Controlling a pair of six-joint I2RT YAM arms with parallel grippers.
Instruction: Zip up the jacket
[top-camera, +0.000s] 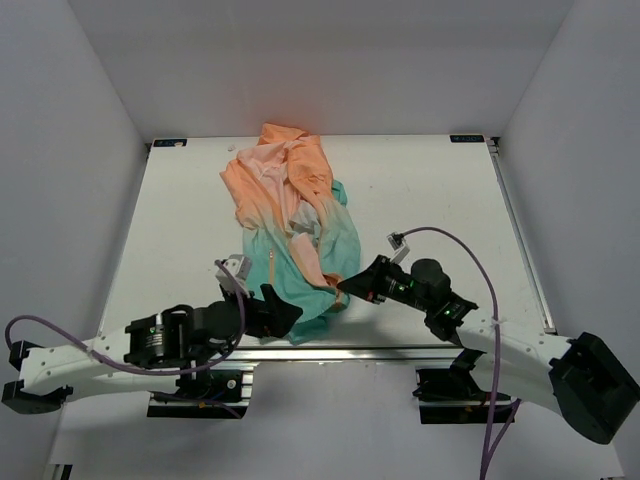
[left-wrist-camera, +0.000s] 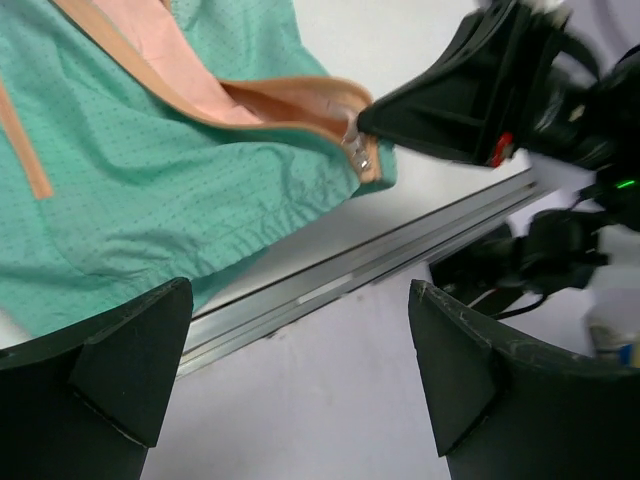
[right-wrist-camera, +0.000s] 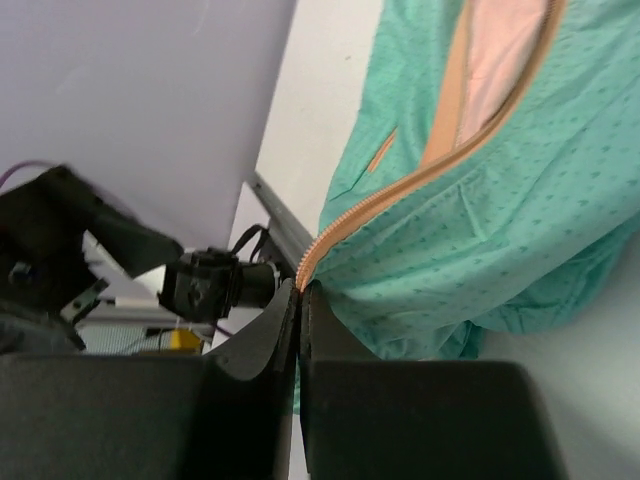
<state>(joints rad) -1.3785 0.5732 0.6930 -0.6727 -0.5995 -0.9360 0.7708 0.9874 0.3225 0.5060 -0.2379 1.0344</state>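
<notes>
Finds the jacket (top-camera: 295, 225) crumpled at the middle of the counter (top-camera: 180, 210), teal hem at the near edge, zipper (right-wrist-camera: 420, 183) running from there toward the far side. Shows the right end effector (top-camera: 345, 285) clamped on the zipper's near end, the left end effector (top-camera: 288, 312) spread and holding nothing, just left of the hem.

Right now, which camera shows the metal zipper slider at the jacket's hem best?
The left wrist view: the slider lies clear at the teal hem, beside the right gripper. The right wrist view shows only orange zipper teeth running into shut fingers. From the top it is too small.
</notes>
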